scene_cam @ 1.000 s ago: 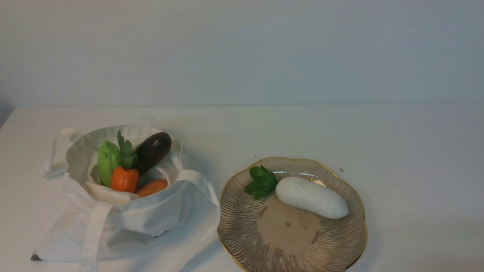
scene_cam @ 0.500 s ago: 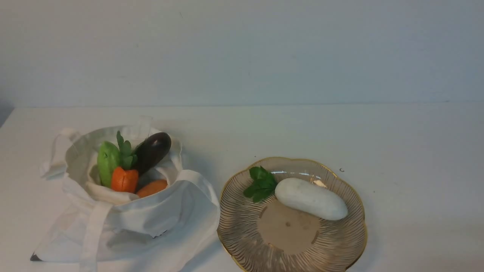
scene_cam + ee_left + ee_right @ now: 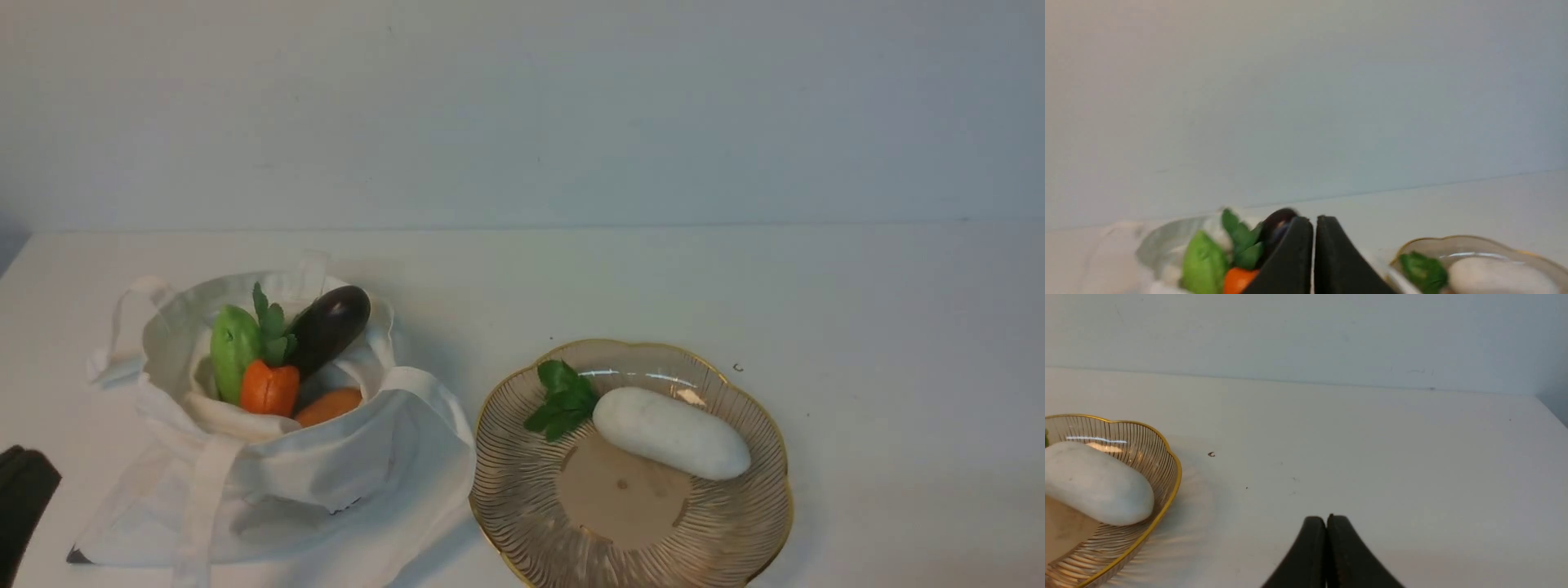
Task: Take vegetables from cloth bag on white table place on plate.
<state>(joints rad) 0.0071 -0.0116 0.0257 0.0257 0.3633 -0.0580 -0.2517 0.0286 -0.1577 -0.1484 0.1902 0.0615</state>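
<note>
The cloth bag (image 3: 326, 482) sits open at the left of the white table (image 3: 898, 327). In it are a green vegetable (image 3: 233, 347), a dark purple eggplant (image 3: 331, 325), an orange carrot (image 3: 269, 388) with a leafy sprig, and a second carrot (image 3: 326, 406). The plate (image 3: 522, 490) stands to its right and holds the white radish (image 3: 671, 431) with its green sprig (image 3: 563, 398). My left gripper (image 3: 1314, 222) is shut and empty, near the table's front left, short of the bag; its tip shows in the front view (image 3: 20, 498). My right gripper (image 3: 1326, 520) is shut and empty, over bare table right of the plate (image 3: 1167, 490).
A small dark speck (image 3: 737, 367) lies on the table just beyond the plate's right side. A pale wall rises behind the table's far edge. The table's left edge runs close to the bag.
The left gripper's dark tip has come into the front view at the lower left. The bag, vegetables and plate have not moved.
</note>
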